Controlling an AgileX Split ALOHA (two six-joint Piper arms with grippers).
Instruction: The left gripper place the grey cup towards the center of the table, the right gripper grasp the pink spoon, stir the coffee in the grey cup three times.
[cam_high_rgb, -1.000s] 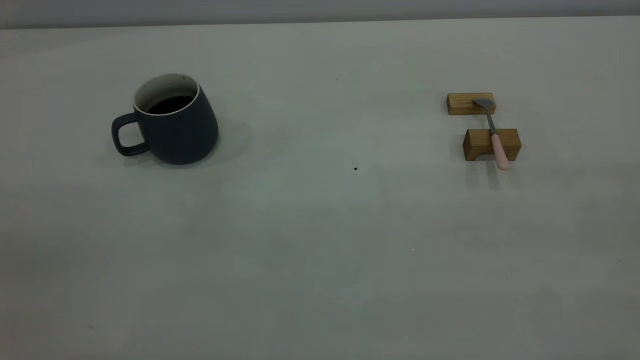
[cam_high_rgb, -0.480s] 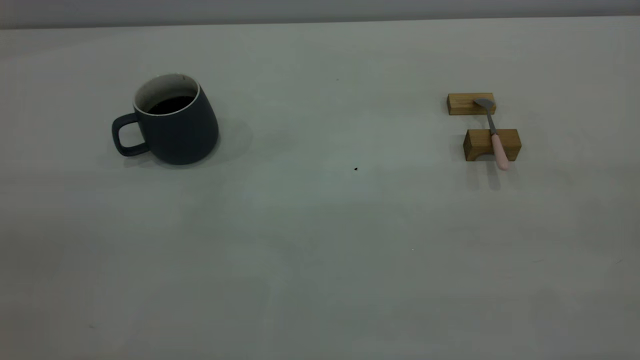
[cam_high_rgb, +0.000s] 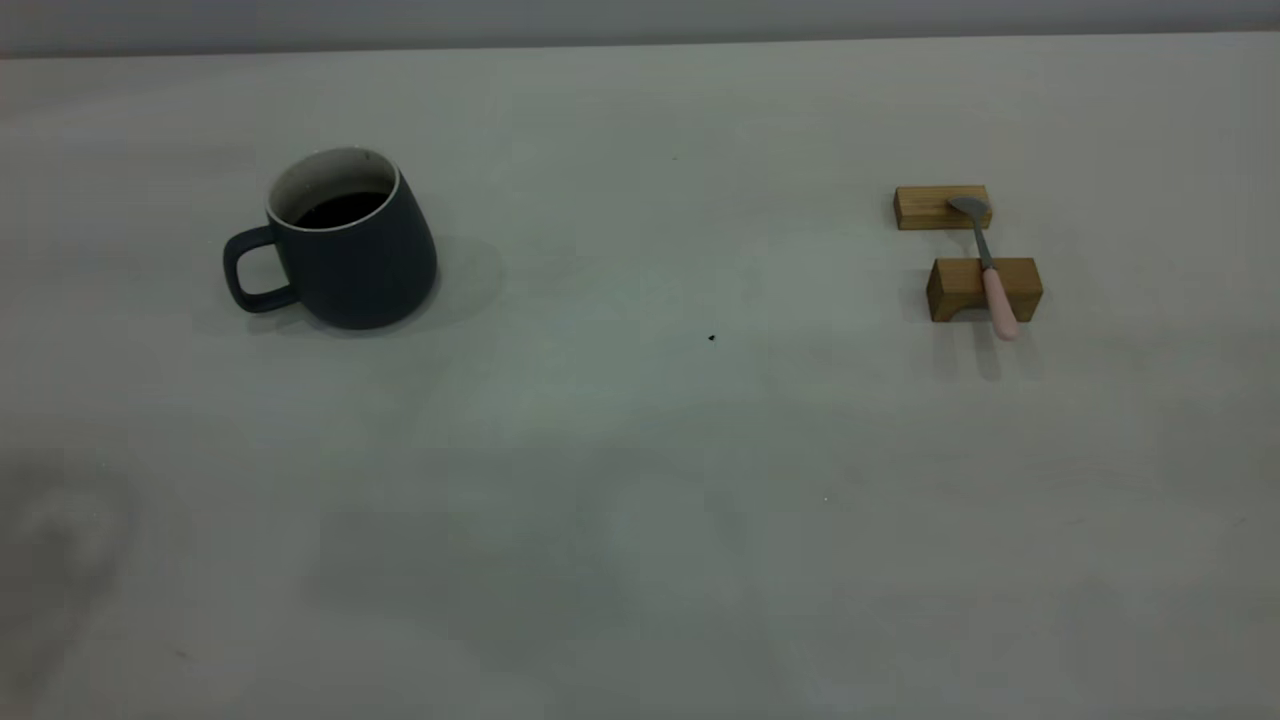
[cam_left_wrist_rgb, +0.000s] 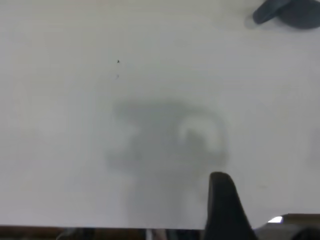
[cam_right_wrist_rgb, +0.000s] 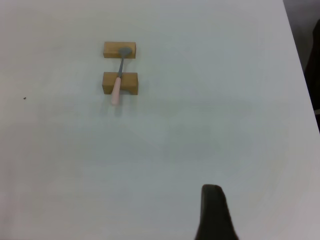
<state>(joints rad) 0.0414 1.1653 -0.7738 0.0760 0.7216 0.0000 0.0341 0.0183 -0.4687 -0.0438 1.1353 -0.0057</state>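
Note:
The grey cup (cam_high_rgb: 350, 260) stands upright at the table's (cam_high_rgb: 640, 450) left, handle pointing left, with dark coffee (cam_high_rgb: 340, 208) inside. In the left wrist view only its edge (cam_left_wrist_rgb: 295, 12) shows, far from my left gripper (cam_left_wrist_rgb: 222, 200), which hovers over bare table above its own shadow. The pink spoon (cam_high_rgb: 990, 275) lies at the right across two wooden blocks, metal bowl on the far one, pink handle overhanging the near one. The right wrist view shows the spoon (cam_right_wrist_rgb: 118, 82) well ahead of my right gripper (cam_right_wrist_rgb: 212, 210). Neither gripper appears in the exterior view.
The far wooden block (cam_high_rgb: 925, 207) and the near wooden block (cam_high_rgb: 1015, 288) sit close together. A tiny dark speck (cam_high_rgb: 711, 338) marks the table's middle. The table's right edge (cam_right_wrist_rgb: 300, 70) runs beside the right gripper.
A faint shadow has spread over the table's lower left in the exterior view. The cup and the spoon have not moved.

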